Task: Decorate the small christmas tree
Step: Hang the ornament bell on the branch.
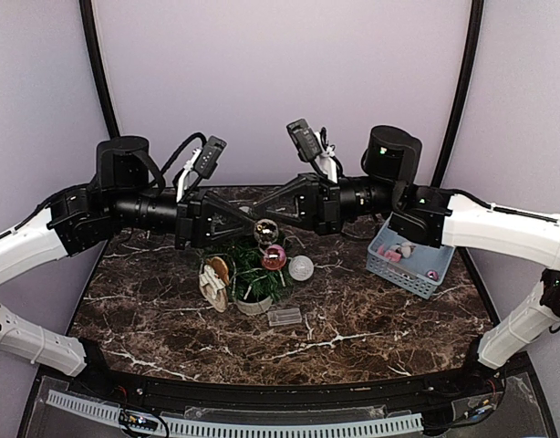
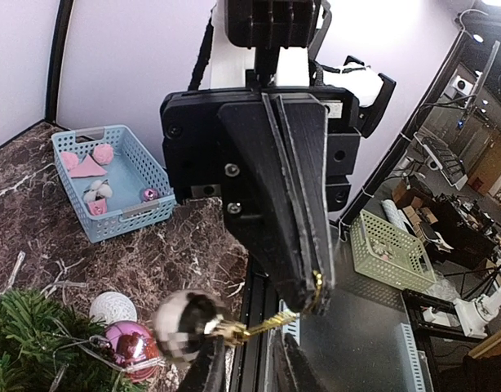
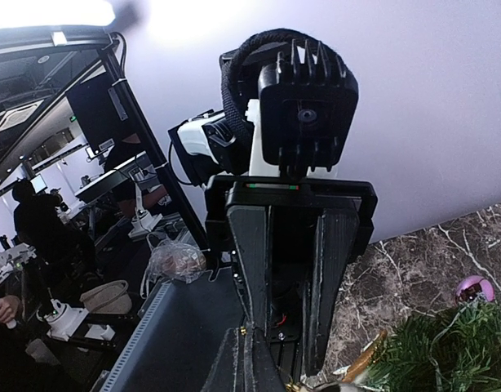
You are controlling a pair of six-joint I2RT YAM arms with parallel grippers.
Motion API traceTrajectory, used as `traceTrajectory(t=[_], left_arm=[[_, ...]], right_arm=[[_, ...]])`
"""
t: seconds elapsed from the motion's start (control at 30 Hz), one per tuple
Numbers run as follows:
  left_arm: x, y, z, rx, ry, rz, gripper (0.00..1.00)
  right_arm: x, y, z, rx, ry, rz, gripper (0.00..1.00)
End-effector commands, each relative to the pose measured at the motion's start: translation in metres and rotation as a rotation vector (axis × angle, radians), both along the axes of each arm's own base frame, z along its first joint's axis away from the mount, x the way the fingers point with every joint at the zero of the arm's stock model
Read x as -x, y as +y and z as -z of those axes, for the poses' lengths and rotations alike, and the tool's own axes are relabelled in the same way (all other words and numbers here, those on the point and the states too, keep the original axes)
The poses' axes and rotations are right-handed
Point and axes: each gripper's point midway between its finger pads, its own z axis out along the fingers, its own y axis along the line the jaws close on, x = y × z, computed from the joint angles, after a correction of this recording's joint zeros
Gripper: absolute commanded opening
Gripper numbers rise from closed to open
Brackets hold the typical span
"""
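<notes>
Pinching bauble (image 2: 185,322) by its loop (image 2: 265,327) in closed right gripper (image 2: 316,299) at 12 o'clock over tree (image 1: 253,276), likely for handover to left gripper (image 2: 250,353), jaws apart.

1. Top camera: high behind the arms, looking down over the whole table (image 1: 171,338).
2. Wrist cameras: close in, facing each other; both catch the tree (image 2: 22,343), as does the top.

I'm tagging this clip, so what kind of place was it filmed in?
Probably a robotics lab: a marble-look table inside a plain pale enclosure, with workbenches of equipment and a person beyond it.
</notes>
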Motion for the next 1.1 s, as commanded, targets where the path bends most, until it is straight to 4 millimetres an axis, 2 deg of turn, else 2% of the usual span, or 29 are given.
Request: traceTrajectory(t=[0.0, 0.2, 0.4, 0.53, 0.73, 1.07], left_arm=[[0.002, 0.007, -0.019, 0.035, -0.065, -0.023, 0.24], [0.004, 0.01, -0.026, 0.055, -0.078, -0.024, 0.25], [0.02, 0.008, -0.03, 0.084, -0.058, 0.069, 0.33], [0.023, 0.006, -0.031, 0.096, -0.055, 0.089, 0.36], [0.018, 0.005, -0.034, 0.106, -0.075, 0.069, 0.41], [0.003, 0.005, -0.026, 0.063, -0.101, -0.008, 0.38]], right_arm=[[0.006, -0.007, -0.022, -0.063, -0.035, -0.016, 0.0], [-0.002, -0.008, -0.023, -0.064, -0.037, 0.04, 0.0], [-0.006, -0.008, -0.023, -0.064, -0.038, 0.068, 0.0], [-0.007, -0.008, -0.023, -0.065, -0.039, 0.076, 0.0], [-0.008, -0.007, -0.023, -0.066, -0.039, 0.083, 0.0], [-0.007, -0.007, -0.025, -0.069, -0.041, 0.074, 0.0]])
